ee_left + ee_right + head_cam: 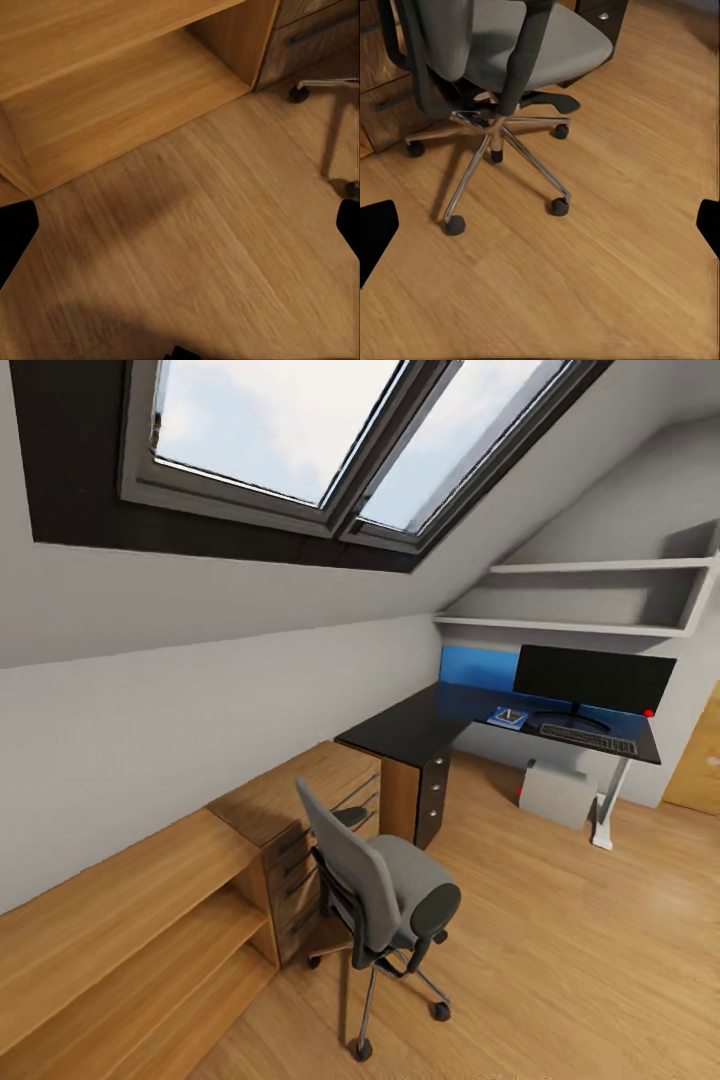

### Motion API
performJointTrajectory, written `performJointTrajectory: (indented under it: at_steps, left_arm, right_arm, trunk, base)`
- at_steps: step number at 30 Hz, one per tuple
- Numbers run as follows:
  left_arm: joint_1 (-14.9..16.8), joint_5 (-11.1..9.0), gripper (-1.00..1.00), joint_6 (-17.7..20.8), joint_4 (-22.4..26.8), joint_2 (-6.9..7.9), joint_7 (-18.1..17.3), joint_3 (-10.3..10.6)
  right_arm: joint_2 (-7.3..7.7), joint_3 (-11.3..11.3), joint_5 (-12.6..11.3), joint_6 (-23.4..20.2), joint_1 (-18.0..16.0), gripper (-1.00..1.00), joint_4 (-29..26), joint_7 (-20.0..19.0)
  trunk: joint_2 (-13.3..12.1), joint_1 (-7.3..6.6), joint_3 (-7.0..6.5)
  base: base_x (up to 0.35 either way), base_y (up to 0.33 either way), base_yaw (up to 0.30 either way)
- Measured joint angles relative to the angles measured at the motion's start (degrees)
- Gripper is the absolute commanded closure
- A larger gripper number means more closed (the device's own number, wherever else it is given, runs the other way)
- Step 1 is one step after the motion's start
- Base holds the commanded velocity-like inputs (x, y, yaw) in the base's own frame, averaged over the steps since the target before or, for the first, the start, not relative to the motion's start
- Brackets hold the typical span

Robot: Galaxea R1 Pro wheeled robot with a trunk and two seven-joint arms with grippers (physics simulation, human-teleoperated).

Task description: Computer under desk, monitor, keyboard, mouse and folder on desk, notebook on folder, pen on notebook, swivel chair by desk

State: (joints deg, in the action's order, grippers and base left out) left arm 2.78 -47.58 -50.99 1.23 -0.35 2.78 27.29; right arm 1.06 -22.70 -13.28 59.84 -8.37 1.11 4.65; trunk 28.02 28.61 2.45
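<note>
Left hand (pixel 180 225): black fingertips sit at opposite edges of the left wrist view, set wide apart, nothing between them but light wood floor (pixel 210 247); an open wooden shelf unit (pixel 127 82) lies beyond. Right hand (pixel 540 225): same spread, holding nothing, over floor just short of the swivel chair (pixel 385 885). Chair: grey fabric seat and tall back, black armrests, chrome five-star base on black casters; it stands beside the light wooden dresser (pixel 300 810), well apart from the far end of the desk. Seat appears bare. Desk (pixel 420 725): L-shaped glossy black surface, dark drawer unit with round silver knobs at the near corner, white leg at the far end. On the surface, left to right: blue folder (pixel 507 716) lying flat with a small dark item on top, too small to tell whether notebook or something else; monitor (pixel 594 680), wide black screen on a black stand; keyboard (pixel 588 737) in front of it, dark keys. A small red dot (pixel 648 713) sits near the monitor's right edge, unidentified. Computer (pixel 558 792): pale grey tower on the floor under the surface. Mouse and pen not made out. No legible writing.
</note>
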Motion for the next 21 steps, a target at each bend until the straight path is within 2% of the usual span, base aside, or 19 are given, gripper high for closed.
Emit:
performJointTrajectory:
  at_steps: [5,14,21]
  left_arm:
    - [0.0,0.0,-1.00,0.1,0.0,0.05,0.0,0.0]
    - [0.0,0.0,-1.00,0.1,0.0,0.08,0.0,-0.1]
    - [0.0,0.0,-1.00,0.2,0.0,0.02,0.0,0.0]
  right_arm:
    - [-0.05,0.0,0.0,0.0,0.0,-1.00,0.0,0.0]
    - [-0.07,0.0,0.0,0.0,0.0,-1.00,0.0,0.0]
    - [-0.08,0.0,0.0,0.0,0.0,-1.00,0.0,0.0]
  trunk:
    - [0.0,0.00,0.00]
    - [0.0,-0.01,0.00]
    - [0.0,0.00,0.00]
  base:
    - [0.011,0.102,-0.298]
    - [0.069,0.231,-0.298]
    - [0.022,0.062,-0.298]
